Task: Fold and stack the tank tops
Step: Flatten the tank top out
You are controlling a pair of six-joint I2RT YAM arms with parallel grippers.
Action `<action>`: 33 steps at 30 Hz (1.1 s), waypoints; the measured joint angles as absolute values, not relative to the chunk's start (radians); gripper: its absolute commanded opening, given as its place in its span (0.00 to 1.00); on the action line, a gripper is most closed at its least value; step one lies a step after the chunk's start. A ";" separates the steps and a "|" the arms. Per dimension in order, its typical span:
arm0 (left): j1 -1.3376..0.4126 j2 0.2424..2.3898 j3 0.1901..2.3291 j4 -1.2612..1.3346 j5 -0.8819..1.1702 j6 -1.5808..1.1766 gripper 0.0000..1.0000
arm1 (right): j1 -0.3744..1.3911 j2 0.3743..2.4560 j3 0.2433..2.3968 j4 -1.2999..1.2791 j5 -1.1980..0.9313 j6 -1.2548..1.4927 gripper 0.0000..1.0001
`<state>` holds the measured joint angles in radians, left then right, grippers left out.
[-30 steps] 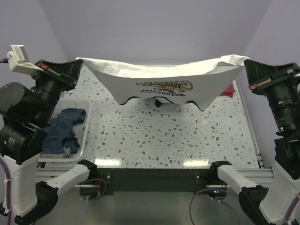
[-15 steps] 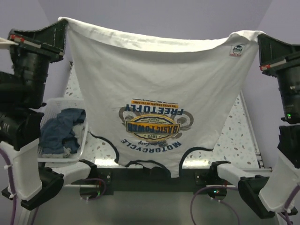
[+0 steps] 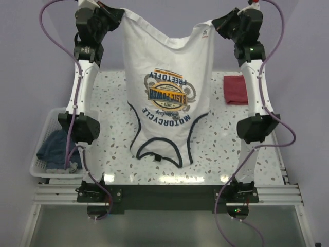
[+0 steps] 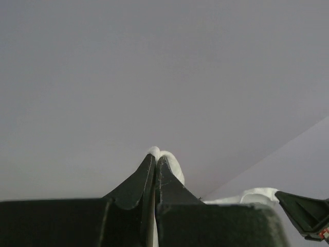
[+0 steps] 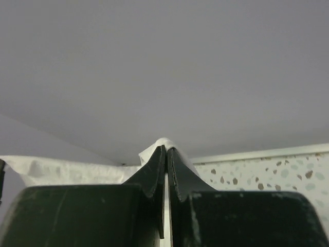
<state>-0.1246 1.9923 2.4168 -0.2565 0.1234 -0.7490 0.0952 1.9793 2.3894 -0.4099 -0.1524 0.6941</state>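
Basket: a white basket [image 3: 47, 126] stands at the near left of the tabletop [image 3: 216, 149], beside the left arm's elbow, with crumpled blue cloth [image 3: 51, 149] inside it.
White tank top, low end: the white tank top [image 3: 167, 62] hangs upside down, so its neck and straps are the nearest part, down by the front of the tabletop. The top view does not show whether they rest on the surface or hang just above it.
Trim: navy trim [image 3: 191, 139] runs around the neck opening and both armholes.
Print: the blue and yellow print [image 3: 169, 92] faces the top camera and reads upside down, about halfway up the cloth.
Dark red tank top: the dark red tank top [image 3: 235, 89] lies flat on the far right of the tabletop, partly behind the right arm and well apart from the white one.
White tank top, high end: the hem is uppermost and sags a little between its two held corners.
Left fingers: the left fingers [image 3: 115, 14] are raised high over the far side and pinched together on the left hem corner. White cloth pokes out past their tips in the wrist view [image 4: 151, 164].
Right fingers: the right fingers [image 3: 220, 24] are at much the same height and clamped on the right hem corner, next to a small sewn tag. A tuft of white cloth shows between their tips [image 5: 159, 159].
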 measured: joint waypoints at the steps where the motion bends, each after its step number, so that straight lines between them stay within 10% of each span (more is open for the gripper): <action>1: -0.105 2.056 2.454 -0.215 0.159 -0.774 0.00 | 0.096 2.045 2.463 -0.414 -0.156 0.700 0.00; 15: 0.159 1.921 2.305 0.240 0.398 -0.997 0.00 | 0.091 1.787 2.384 -0.216 -0.096 0.685 0.00; 33: 0.119 1.388 0.786 0.361 0.560 -1.043 0.00 | 0.086 1.328 0.926 -0.154 -0.123 0.720 0.00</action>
